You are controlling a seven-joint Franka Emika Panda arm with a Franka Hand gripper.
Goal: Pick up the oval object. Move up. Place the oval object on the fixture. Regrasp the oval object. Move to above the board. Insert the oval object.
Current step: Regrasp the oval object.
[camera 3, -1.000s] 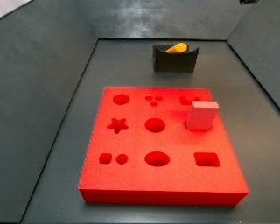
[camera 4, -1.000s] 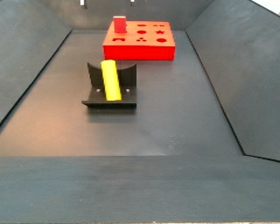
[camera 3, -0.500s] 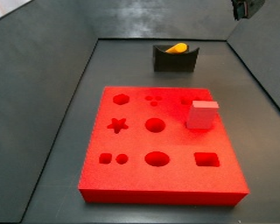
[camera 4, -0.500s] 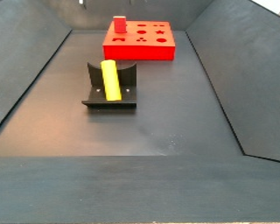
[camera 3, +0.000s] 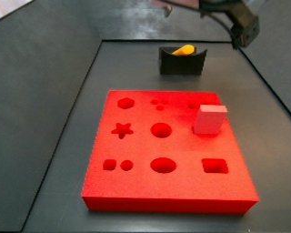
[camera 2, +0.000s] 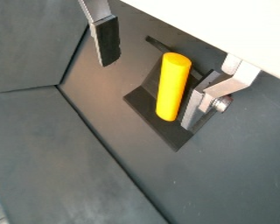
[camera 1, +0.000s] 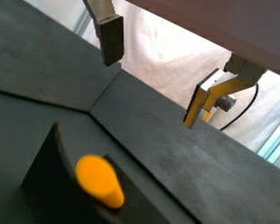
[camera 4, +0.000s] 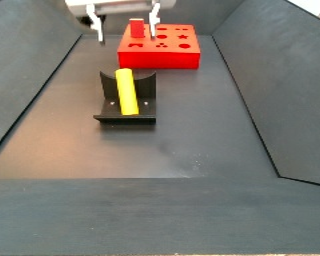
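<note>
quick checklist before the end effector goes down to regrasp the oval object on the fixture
1. End effector open, nothing between the fingers: ok.
2. Oval object lying in the fixture notch: ok.
3. Oval object lies between the fingers in a wrist view: ok.
4. End effector above the fixture, not touching it: ok.
5. Exact centring over the oval object: cannot tell.
6. Board holes free, apart from the pink-red block standing on it: ok.
</note>
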